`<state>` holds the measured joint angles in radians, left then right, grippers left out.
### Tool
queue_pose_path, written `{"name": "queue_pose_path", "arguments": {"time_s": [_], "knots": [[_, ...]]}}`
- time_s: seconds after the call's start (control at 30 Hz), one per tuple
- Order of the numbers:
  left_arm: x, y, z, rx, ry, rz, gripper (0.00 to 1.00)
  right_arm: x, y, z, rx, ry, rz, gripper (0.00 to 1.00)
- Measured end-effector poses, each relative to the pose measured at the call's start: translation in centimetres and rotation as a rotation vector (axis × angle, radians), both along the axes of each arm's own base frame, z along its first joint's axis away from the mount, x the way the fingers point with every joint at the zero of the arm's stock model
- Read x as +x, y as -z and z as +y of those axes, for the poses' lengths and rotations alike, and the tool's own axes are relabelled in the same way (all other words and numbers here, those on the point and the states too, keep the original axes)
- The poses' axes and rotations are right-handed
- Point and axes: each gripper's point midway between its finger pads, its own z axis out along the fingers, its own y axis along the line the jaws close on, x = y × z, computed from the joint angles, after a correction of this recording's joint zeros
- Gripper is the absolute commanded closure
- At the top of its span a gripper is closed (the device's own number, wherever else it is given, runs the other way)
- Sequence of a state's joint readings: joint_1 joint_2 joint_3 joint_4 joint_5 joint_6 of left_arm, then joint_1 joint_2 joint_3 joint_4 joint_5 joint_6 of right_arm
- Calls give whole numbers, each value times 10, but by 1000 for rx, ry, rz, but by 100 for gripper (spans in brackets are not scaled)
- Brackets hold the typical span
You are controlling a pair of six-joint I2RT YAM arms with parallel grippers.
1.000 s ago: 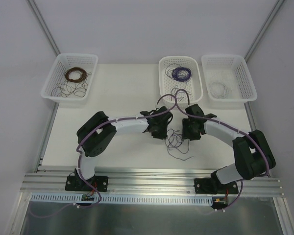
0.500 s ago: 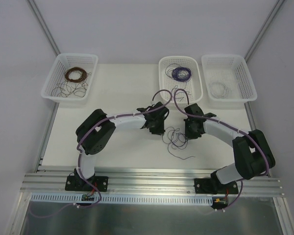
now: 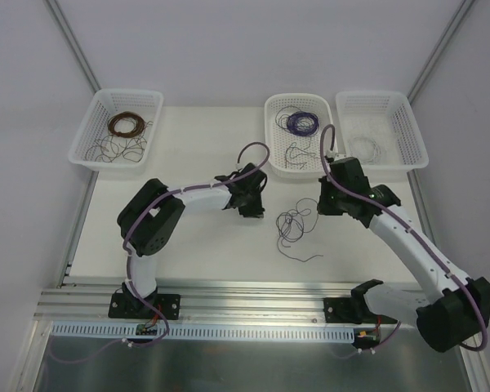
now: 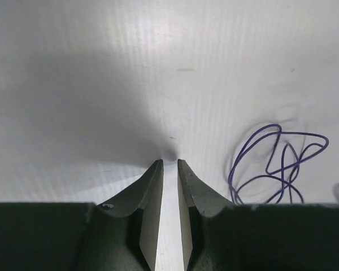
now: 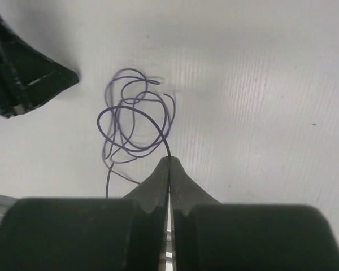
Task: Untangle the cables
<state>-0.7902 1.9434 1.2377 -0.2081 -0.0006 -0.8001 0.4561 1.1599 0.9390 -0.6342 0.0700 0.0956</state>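
Note:
The cables (image 3: 292, 224) are a small loose tangle of thin purple and dark strands on the white table between my two grippers. In the right wrist view the tangle (image 5: 133, 121) lies just ahead of my right gripper (image 5: 169, 158), which is shut on one purple strand that arcs up from the tangle into the fingertips. In the top view the right gripper (image 3: 325, 203) is raised to the right of the tangle. My left gripper (image 3: 251, 203) is left of the tangle. Its jaws (image 4: 170, 162) stand narrowly open and empty, with purple loops (image 4: 277, 164) to their right.
Three white baskets stand at the back: a left one (image 3: 80, 135) with a brown coil and loose dark wires, a middle one (image 3: 271, 139) with a purple coil, and a right one (image 3: 416, 135) with a whitish coil. The metal rail (image 3: 253, 298) runs along the near edge.
My right arm has risen, holding a strand. My left gripper has drawn away from the tangle to the left and back. The tangle has spread slightly.

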Motion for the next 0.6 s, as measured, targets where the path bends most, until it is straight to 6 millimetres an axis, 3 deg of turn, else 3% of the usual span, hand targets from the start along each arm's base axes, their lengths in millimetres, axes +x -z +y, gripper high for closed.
{"name": "queue_pose_path", "arguments": {"time_s": [0.1,0.3,0.4,0.6], "knots": [[7,0,16,2,-40,3,82,3,-47,0,30,-20,-100,99],[15,0,45,8,-101,8,82,3,-165,3,133,-76,-366,99],[12,-2,51,12,-105,9,77,-3,-203,10,199,-119,-450,99],[-10,-7,66,41,-77,26,59,-5,-245,28,295,-201,-529,99]]}}
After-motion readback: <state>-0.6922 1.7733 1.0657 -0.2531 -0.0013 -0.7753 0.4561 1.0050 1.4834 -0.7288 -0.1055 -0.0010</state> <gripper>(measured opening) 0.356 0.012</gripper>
